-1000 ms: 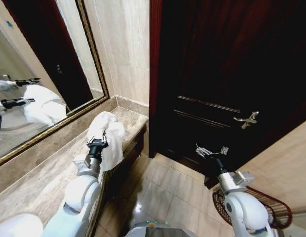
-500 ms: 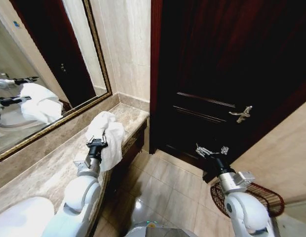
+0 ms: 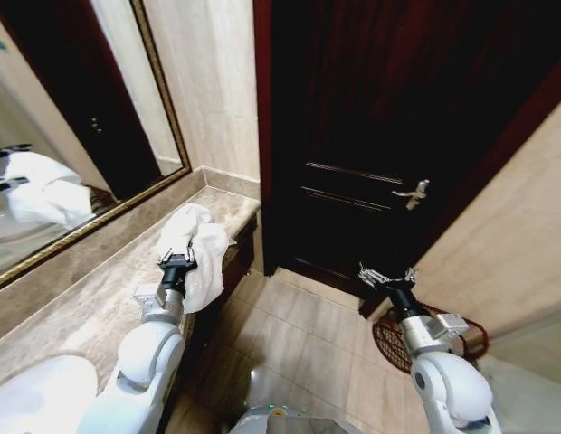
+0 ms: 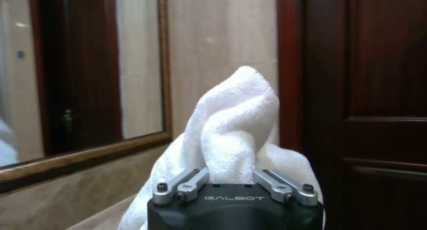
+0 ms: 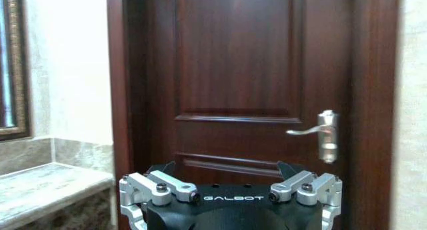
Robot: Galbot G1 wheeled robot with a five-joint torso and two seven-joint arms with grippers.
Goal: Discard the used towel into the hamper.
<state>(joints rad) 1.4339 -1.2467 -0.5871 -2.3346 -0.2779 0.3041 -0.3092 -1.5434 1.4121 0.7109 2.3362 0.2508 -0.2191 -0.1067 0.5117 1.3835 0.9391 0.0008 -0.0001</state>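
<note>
Left gripper point(image 3: 177, 259) fingers clamped on towel point(image 3: 197, 246) above counter point(image 3: 90, 303); right gripper point(image 3: 387, 274) fingers spread, empty, facing door.

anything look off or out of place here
Nothing stands out. The left gripper holds the white towel bunched above the marble counter; the hamper stands upright on the floor behind the open right gripper; the door is shut.

Pretty fancy bathroom: dark wood door point(image 3: 371, 136) with a silver lever handle point(image 3: 412, 193), beige marble walls point(image 3: 213, 86), tan floor tiles point(image 3: 303, 348), a marble countertop point(image 3: 90, 298) and a gold-framed mirror point(image 3: 54, 154) above it.
</note>
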